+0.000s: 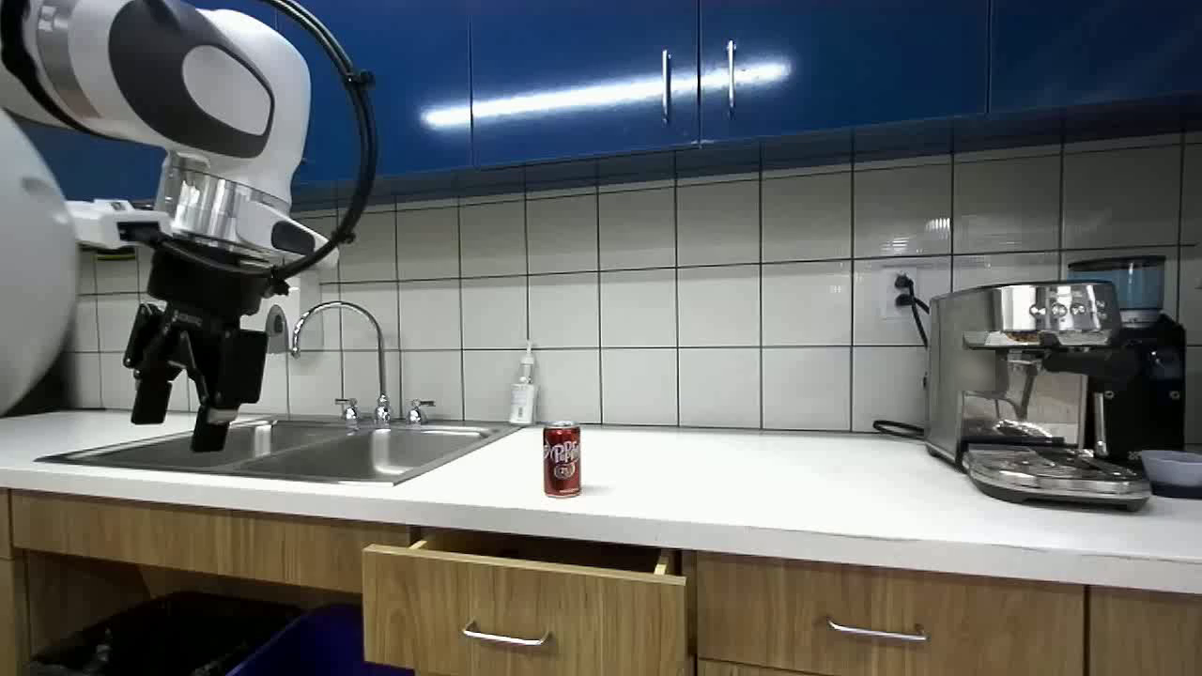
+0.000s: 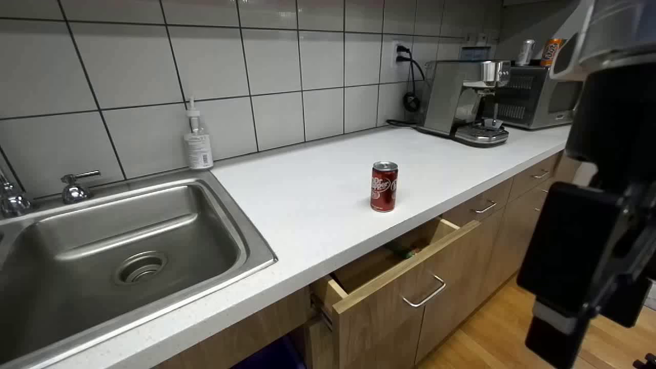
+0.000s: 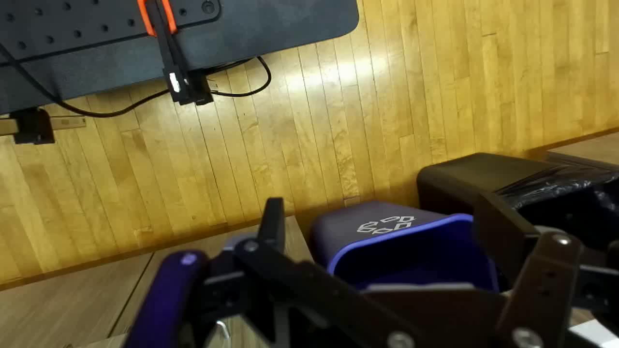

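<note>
Gripper [image 1: 180, 419] spread wide and empty, the robot arm [image 1: 202, 89] hangs in mid-air, well apart from the red Dr Pepper can [image 2: 384, 187], which stands upright on the white counter [image 2: 312, 195] between the sink [image 2: 128, 229] and the coffee machine [image 2: 447, 100]. Near the can, just under the counter's edge, a wooden drawer [image 1: 524, 606] sits pulled partway out, with something greenish [image 2: 408, 253] inside that I can't make out.
</note>
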You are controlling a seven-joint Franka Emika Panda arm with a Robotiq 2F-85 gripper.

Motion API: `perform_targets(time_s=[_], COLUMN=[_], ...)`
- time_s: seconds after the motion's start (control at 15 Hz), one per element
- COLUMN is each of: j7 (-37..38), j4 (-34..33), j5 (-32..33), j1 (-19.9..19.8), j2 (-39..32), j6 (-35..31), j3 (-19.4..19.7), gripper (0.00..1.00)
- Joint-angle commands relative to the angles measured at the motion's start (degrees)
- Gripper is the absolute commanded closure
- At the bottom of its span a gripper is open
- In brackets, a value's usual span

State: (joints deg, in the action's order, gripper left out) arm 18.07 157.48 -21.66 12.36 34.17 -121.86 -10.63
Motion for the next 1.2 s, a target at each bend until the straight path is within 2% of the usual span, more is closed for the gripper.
perform_targets(time_s=[0.0,1.13], j7=[-0.2,-0.3], j4=[-0.1,-0.1], j5=[-0.2,0.9], j1=[-0.4,-1.1], j2=[0.0,-0.2], j6=[0.2,0.1], j3=[-0.3,-0.2], gripper=[0.0,0.0])
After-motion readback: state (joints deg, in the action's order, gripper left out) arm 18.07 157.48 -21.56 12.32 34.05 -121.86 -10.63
